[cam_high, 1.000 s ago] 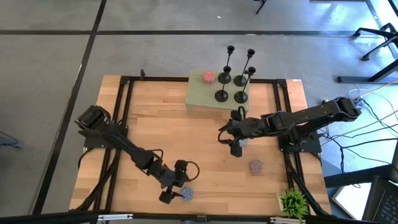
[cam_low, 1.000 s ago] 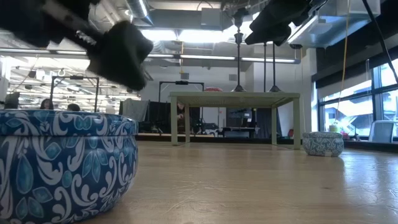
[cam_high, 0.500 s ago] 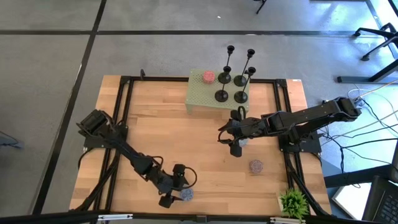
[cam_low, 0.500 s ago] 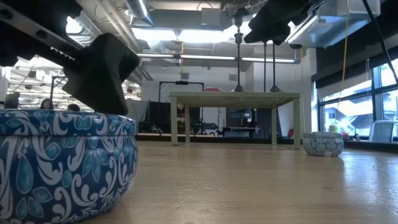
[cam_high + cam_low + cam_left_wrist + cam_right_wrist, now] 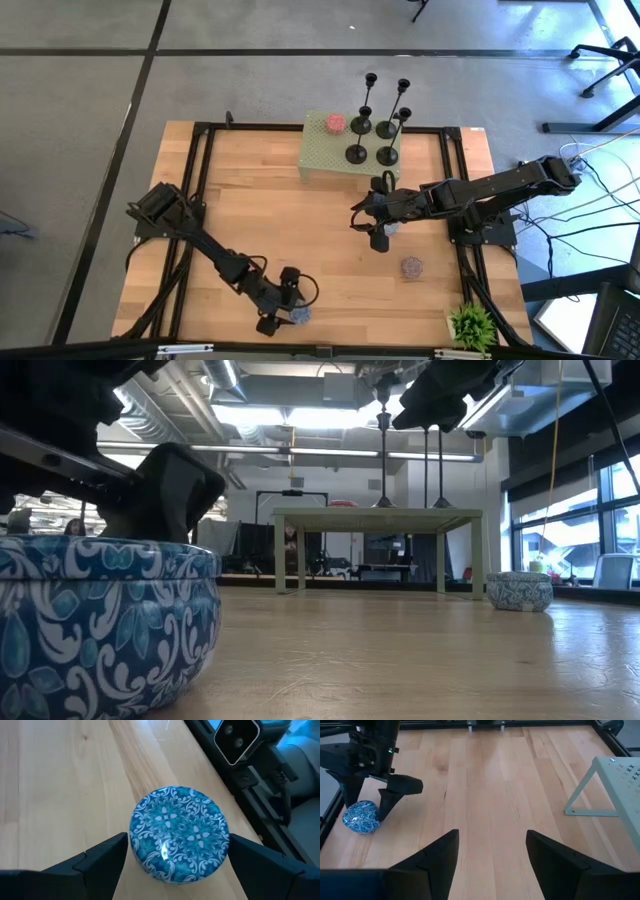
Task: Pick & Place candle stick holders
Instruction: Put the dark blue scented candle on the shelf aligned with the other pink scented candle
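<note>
Four black candle stick holders (image 5: 357, 153) stand upright on their round bases on the green stand (image 5: 320, 160) at the table's far side; their stems show in the low view (image 5: 383, 450). My right gripper (image 5: 378, 232) hovers open and empty over the table's middle, near the stand; it also shows in the right wrist view (image 5: 492, 860). My left gripper (image 5: 280, 312) is open at the near edge, low over a blue patterned tin (image 5: 178, 840), one finger on each side of it. My left gripper comes at the blue tin from above, slanting, with one fingertip (image 5: 117, 845) beside the tin's round wall (image 5: 136, 845) and the other at the opposite side. The tin stands on the table. I cannot tell whether the fingers touch the wall.
A red tin (image 5: 335, 123) sits on the green stand beside the holders. A second blue tin (image 5: 411, 267) stands on the table near the right. A small plant (image 5: 472, 325) is at the near right corner. A black frame rail (image 5: 200, 200) borders the table.
My left gripper has gone down and toward the near edge, onto the blue tin, its fingers now straddling it. In the low view the tin has turned a little. The holders stand as before.
</note>
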